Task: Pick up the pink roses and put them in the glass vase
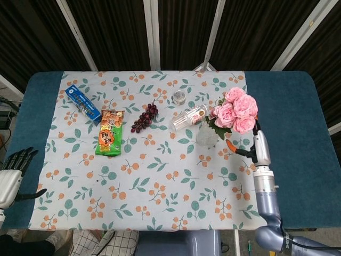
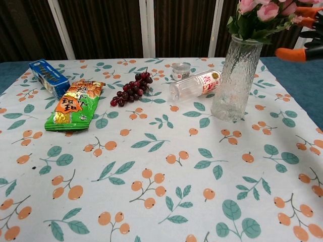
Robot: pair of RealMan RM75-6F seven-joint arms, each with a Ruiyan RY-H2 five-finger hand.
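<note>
From the head view we see the pink roses (image 1: 235, 109), soft round blooms over dark leaves, standing in the glass vase (image 1: 207, 136), which rests on the tabletop (image 1: 287, 106), teal at its ends under a white cloth printed with oranges and leaves (image 1: 160, 181). Our right hand (image 1: 246, 151) sits just beside the vase, apart from the flowers, orange-tipped fingers spread and holding nothing. Our left hand (image 1: 11, 170) lies at the tabletop's near left corner, dark fingers fanned apart, empty. Along the far side lie a blue box (image 1: 83, 103), a glossy green snack bag (image 1: 110, 132), a bunch of dark grapes (image 1: 144, 118), a small round jar (image 1: 179, 97) and a clear bottle on its side (image 1: 188, 117).

From the chest view, the vase (image 2: 235, 79) shows as tall, ribbed and textured, with the roses (image 2: 262, 15) filling its mouth. Only the orange fingertips (image 2: 291, 54) of our right hand (image 2: 306, 43) enter at the right edge, clear of the vase. The bottle (image 2: 194, 84) is smooth clear plastic with a red and white label, lying near the vase, and the grapes (image 2: 131, 89) are shiny beads on a stem.
</note>
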